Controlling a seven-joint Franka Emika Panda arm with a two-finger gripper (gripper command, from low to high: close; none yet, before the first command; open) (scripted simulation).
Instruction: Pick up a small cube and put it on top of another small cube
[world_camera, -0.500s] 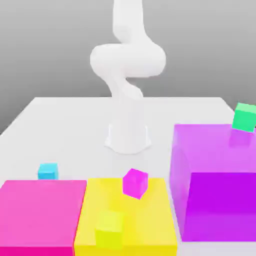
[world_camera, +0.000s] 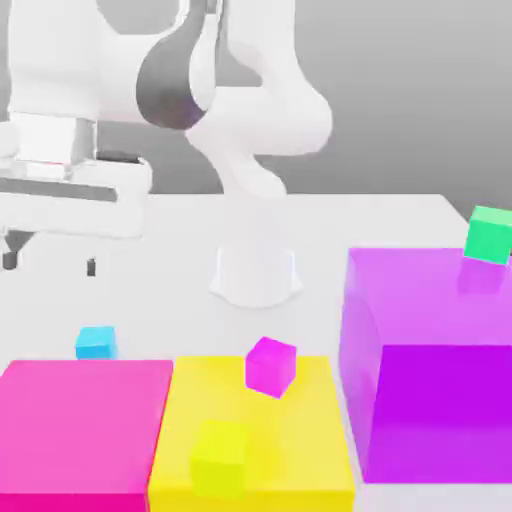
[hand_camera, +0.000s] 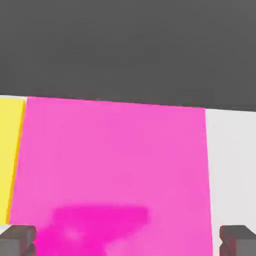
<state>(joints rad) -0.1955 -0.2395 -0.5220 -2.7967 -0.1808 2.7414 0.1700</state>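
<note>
Progress: nothing grasped | we see gripper (world_camera: 50, 262) spread wide, empty, hanging above cyan cube (world_camera: 96, 342) | cube rests on tabletop (world_camera: 150, 250) just behind pink block (world_camera: 85, 425) | pick and stacking remain.

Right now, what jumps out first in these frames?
The gripper hangs wide open at the exterior view's left, above the cyan cube on the table just behind the pink block. Three big blocks line the front: pink, yellow and a taller purple. A magenta cube sits tilted on the yellow block, a green cube tilted at the purple one's back edge.
</note>
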